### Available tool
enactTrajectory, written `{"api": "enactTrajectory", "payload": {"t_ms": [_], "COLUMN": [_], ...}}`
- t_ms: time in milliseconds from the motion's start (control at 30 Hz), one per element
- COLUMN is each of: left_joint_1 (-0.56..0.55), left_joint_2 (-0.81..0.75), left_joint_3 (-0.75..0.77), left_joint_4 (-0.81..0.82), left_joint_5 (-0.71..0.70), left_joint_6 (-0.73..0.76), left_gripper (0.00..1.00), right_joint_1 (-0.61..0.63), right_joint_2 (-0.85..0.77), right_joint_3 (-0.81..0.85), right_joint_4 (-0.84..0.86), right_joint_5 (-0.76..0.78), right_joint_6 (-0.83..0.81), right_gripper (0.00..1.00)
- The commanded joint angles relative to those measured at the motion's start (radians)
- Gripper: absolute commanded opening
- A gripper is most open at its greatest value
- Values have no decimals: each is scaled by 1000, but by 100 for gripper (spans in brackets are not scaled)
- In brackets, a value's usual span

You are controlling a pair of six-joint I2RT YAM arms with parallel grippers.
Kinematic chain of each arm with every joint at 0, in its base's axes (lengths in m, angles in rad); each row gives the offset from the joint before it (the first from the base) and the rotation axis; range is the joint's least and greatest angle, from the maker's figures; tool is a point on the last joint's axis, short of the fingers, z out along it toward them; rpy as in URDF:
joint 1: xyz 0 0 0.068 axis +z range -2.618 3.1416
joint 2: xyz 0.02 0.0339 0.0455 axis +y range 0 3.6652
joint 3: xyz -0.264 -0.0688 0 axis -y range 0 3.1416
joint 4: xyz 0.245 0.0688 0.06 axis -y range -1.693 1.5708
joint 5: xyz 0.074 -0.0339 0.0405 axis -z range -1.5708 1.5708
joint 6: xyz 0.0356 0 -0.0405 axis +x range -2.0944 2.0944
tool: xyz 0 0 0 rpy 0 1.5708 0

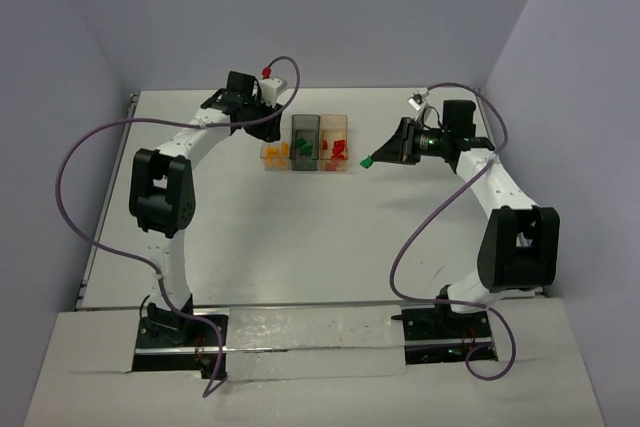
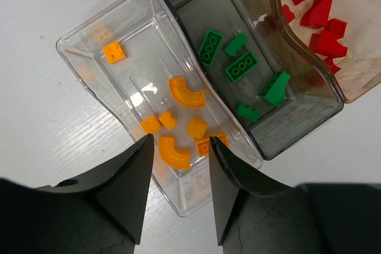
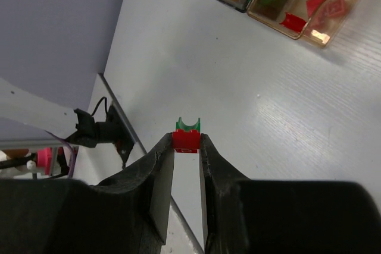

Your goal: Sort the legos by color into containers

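Observation:
Three joined containers stand at the back middle of the table: a clear bin (image 2: 80, 55) with several orange legos (image 2: 186, 92), a dark grey bin (image 2: 300, 138) with several green legos (image 2: 241, 66), and an amber bin (image 2: 360, 81) with several red legos (image 2: 324, 40). My left gripper (image 2: 178, 142) hangs open just above the near end of the clear bin, with nothing between its fingers. To the right of the bins (image 1: 305, 142), my right gripper (image 3: 186, 141) is raised above the table and shut on a red brick (image 3: 186, 141) with a green arched brick (image 3: 189, 125) stuck to its far side.
White tabletop (image 1: 300, 237) boxed in by pale walls at the back and sides. Purple cables (image 1: 75, 177) loop from both arms. In the right wrist view, the table's edge runs below the gripper with a black cable fitting (image 3: 98, 129) beside it.

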Motion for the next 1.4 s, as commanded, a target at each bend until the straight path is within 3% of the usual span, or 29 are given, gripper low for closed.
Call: {"api": "enactTrajectory", "payload": {"t_ms": [0, 100, 233, 300, 400, 533, 733, 1067, 1367], "left_joint_1": [14, 21, 28, 28, 28, 28, 20, -59, -114], "left_joint_2": [-53, -125, -303, -415, -523, -596, -672, -743, -742], "left_joint_3": [34, 11, -99, -223, -362, -473, -558, -651, -646], "left_joint_4": [-31, -49, -40, 65, 191, 321, 306, 358, 323], "left_joint_5": [91, 213, 587, 762, 875, 952, 949, 957, 959], "left_joint_6": [-14, -13, -63, -125, -308, -458, -458, -477, -422], "left_gripper": [58, 59, 60, 62, 64, 67, 80, 81, 79], "right_joint_1": [45, 70, 113, 148, 204, 261, 319, 423, 451], "right_joint_2": [7, 15, 14, 8, -24, -39, -66, -89, -95], "right_joint_3": [56, 64, 68, 58, 50, 73, 88, 154, 164], "right_joint_4": [-2, 4, 67, 111, 180, 147, 103, -91, -110], "right_joint_5": [-31, -67, -179, -229, -279, -308, -316, -243, -234], "right_joint_6": [-33, -30, -12, 15, 30, -21, -67, -238, -273], "right_gripper": [0, 0, 0, 0, 0, 0, 0, 0, 0]}}
